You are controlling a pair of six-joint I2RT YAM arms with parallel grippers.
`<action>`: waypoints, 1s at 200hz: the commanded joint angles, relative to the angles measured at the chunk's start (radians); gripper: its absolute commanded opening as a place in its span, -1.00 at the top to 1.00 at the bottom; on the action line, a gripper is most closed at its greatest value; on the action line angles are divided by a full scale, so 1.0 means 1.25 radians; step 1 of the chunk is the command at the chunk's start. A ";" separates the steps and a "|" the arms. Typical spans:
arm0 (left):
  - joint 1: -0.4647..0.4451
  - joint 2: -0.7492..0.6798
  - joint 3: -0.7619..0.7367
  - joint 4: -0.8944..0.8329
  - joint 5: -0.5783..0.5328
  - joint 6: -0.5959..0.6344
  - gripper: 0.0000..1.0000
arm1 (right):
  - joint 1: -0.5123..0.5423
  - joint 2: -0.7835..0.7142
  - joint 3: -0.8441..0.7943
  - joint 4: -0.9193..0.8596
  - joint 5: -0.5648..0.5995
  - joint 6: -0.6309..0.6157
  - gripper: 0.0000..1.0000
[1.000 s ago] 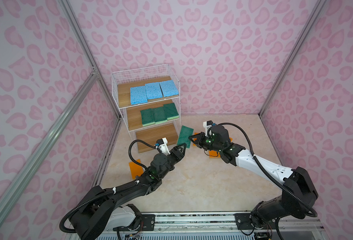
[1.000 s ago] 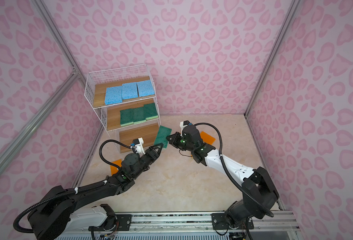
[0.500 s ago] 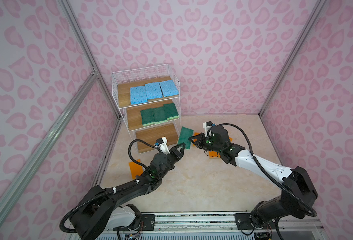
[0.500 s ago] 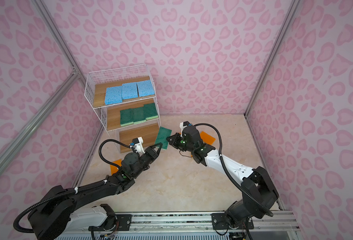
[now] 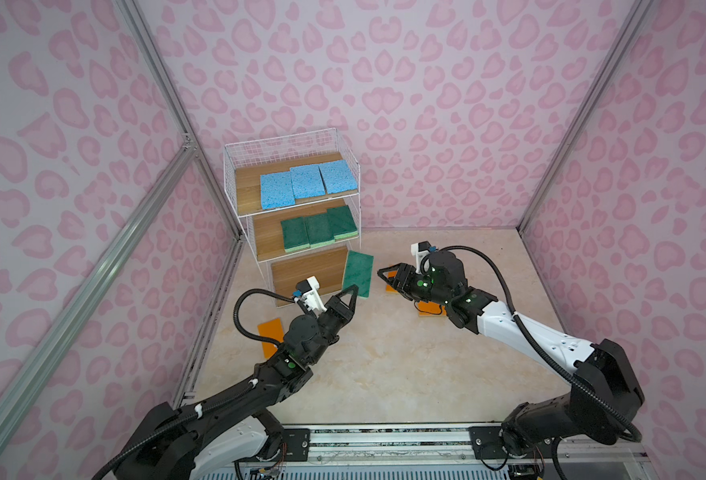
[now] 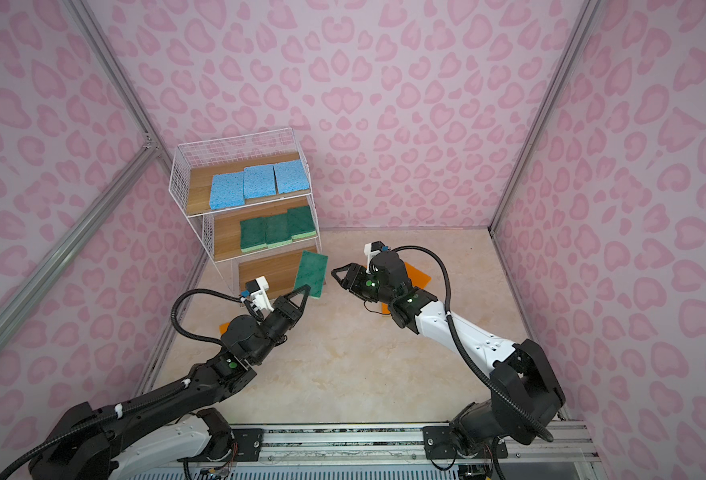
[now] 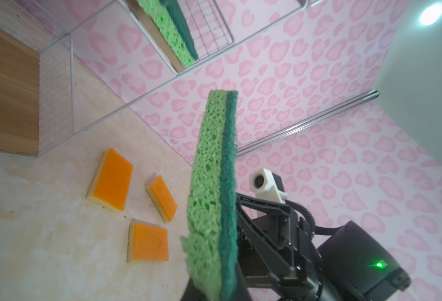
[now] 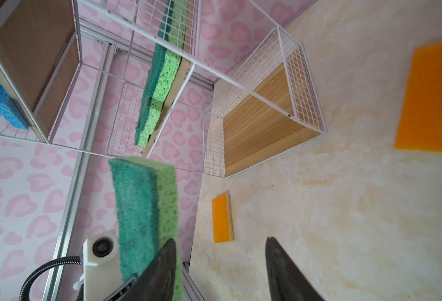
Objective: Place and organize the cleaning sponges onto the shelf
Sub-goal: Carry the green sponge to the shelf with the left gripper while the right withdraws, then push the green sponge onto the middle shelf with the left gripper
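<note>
Roles have swapped in the past second: the left gripper [image 5: 351,291], open a moment ago, has closed on the lower end of the green sponge [image 5: 359,273], while the right gripper [image 5: 384,277], which had been clamped on it, has spread its jaws and now stands just clear of it with nothing between them. The sponge stands nearly on edge in the air, just in front of the shelf [image 5: 246,187] and well above its bare bottom board. Three blue sponges [image 5: 301,183] line the top board and three green ones [image 5: 318,229] the middle board, so this looks like the hand-over of the last green piece. The next move probably calls for the left arm to turn the sponge flat, dark side up, and slide it past the wire frame onto the open wood beside the green row. Orange sponges [image 7: 110,179] wait on the floor, seemingly bound for the bottom board.
</note>
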 commanded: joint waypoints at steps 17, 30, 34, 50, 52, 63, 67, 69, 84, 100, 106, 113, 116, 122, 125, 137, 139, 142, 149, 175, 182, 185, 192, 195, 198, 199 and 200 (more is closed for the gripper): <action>0.028 -0.169 -0.034 -0.114 -0.132 -0.002 0.92 | -0.020 -0.035 -0.057 0.012 0.016 0.001 -0.12; 0.058 -0.230 -0.033 -0.179 -0.154 -0.007 0.92 | -0.027 -0.043 -0.074 0.013 0.012 -0.001 -0.12; 0.072 -0.247 -0.031 -0.196 -0.155 -0.008 0.92 | -0.028 -0.045 -0.079 0.015 0.012 -0.002 -0.12; 0.147 -0.293 -0.019 -0.246 -0.124 -0.015 0.92 | -0.036 -0.054 -0.098 0.016 0.011 -0.006 -0.12; 0.156 -0.295 -0.016 -0.252 -0.117 -0.017 0.92 | -0.036 -0.055 -0.098 0.016 0.011 -0.005 -0.12; 0.213 -0.299 0.008 -0.291 -0.062 -0.027 0.93 | -0.041 -0.057 -0.103 0.017 0.007 -0.008 -0.12; 0.235 -0.298 0.015 -0.297 -0.039 -0.031 0.92 | -0.043 -0.057 -0.103 0.017 0.007 -0.009 -0.12; 0.244 -0.297 0.018 -0.300 -0.028 -0.034 0.92 | -0.043 -0.057 -0.104 0.017 0.007 -0.010 -0.12; 0.313 -0.287 0.035 -0.308 0.027 -0.050 0.92 | -0.046 -0.054 -0.103 0.017 0.003 -0.015 -0.12; 0.366 -0.267 0.057 -0.319 0.070 -0.060 0.92 | -0.049 -0.047 -0.101 0.019 -0.004 -0.020 -0.12; 0.386 -0.257 0.066 -0.319 0.086 -0.064 0.92 | -0.050 -0.044 -0.100 0.022 -0.007 -0.022 -0.12; 0.404 -0.243 0.074 -0.319 0.103 -0.071 0.92 | -0.053 -0.041 -0.101 0.024 -0.011 -0.023 -0.12; 0.412 -0.238 0.077 -0.318 0.111 -0.073 0.92 | -0.053 -0.040 -0.100 0.025 -0.013 -0.024 -0.12; 0.426 -0.224 0.086 -0.318 0.124 -0.075 0.92 | -0.055 -0.037 -0.100 0.027 -0.015 -0.025 -0.12; 0.433 -0.218 0.090 -0.318 0.129 -0.075 0.92 | -0.055 -0.036 -0.101 0.029 -0.017 -0.026 -0.12; 0.452 -0.189 0.114 -0.325 0.150 -0.071 0.92 | -0.062 -0.030 -0.101 0.034 -0.025 -0.028 -0.12; 0.455 -0.185 0.118 -0.325 0.154 -0.070 0.93 | -0.062 -0.029 -0.101 0.035 -0.027 -0.029 -0.12; 0.459 -0.179 0.122 -0.323 0.158 -0.070 0.92 | -0.064 -0.027 -0.101 0.036 -0.028 -0.029 -0.12; 0.467 -0.168 0.127 -0.319 0.160 -0.069 0.92 | -0.068 -0.024 -0.101 0.040 -0.034 -0.031 -0.12; 0.488 -0.150 0.157 -0.327 0.146 -0.049 0.92 | -0.086 -0.011 -0.106 0.059 -0.055 -0.031 -0.12; 0.493 -0.146 0.169 -0.332 0.145 -0.039 0.93 | -0.090 -0.007 -0.108 0.065 -0.059 -0.031 -0.11; 0.495 -0.144 0.172 -0.335 0.146 -0.035 0.92 | -0.091 -0.006 -0.110 0.067 -0.061 -0.030 -0.11; 0.502 -0.138 0.183 -0.340 0.150 -0.028 0.92 | -0.094 -0.001 -0.113 0.073 -0.066 -0.031 -0.11; 0.504 -0.134 0.188 -0.344 0.151 -0.026 0.92 | -0.098 0.000 -0.113 0.074 -0.068 -0.030 -0.11; 0.508 -0.132 0.193 -0.346 0.153 -0.024 0.92 | -0.098 0.002 -0.114 0.077 -0.071 -0.030 -0.11; 0.508 -0.130 0.194 -0.347 0.154 -0.024 0.92 | -0.098 0.004 -0.115 0.078 -0.072 -0.030 -0.11; 0.510 -0.129 0.195 -0.348 0.156 -0.024 0.92 | -0.098 0.004 -0.115 0.078 -0.073 -0.030 -0.11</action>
